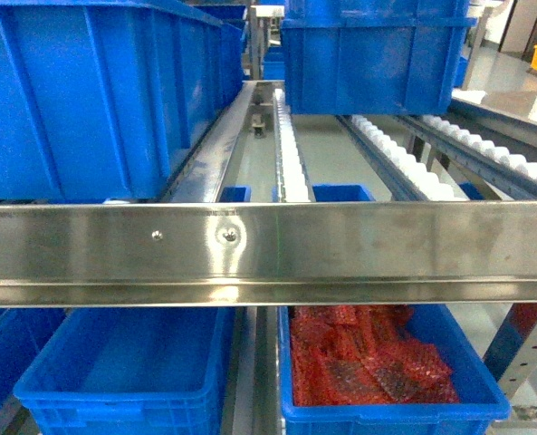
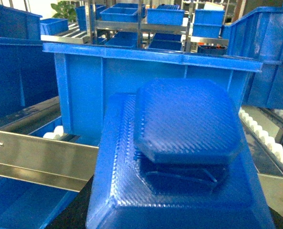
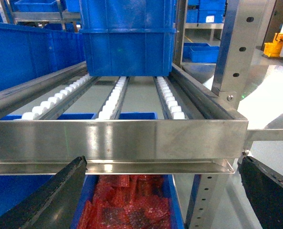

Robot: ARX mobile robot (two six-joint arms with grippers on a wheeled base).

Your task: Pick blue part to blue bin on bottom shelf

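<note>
Blue part (image 2: 186, 138) fills my left wrist view, so I judge the pick is done and the drop is what's left. It reads as a chunky plastic piece with a fine woven-looking texture: a broad sloped base and a rounded, octagon-like cap raised above it, with a dark slot between the two. It sits right up against the camera in front of the steel front bar (image 1: 268, 249), so I take it to be held in my left gripper, though I can't see the fingers.

Moving right in the head view, the empty blue bin (image 1: 128, 367) sits lower left on the bottom shelf; that's my likely target. Just beside it is a bin of red bubble wrap (image 1: 368, 358).

My right gripper (image 3: 160, 191) hangs released, jaws wide apart, carrying nothing, above the red wrap.
</note>
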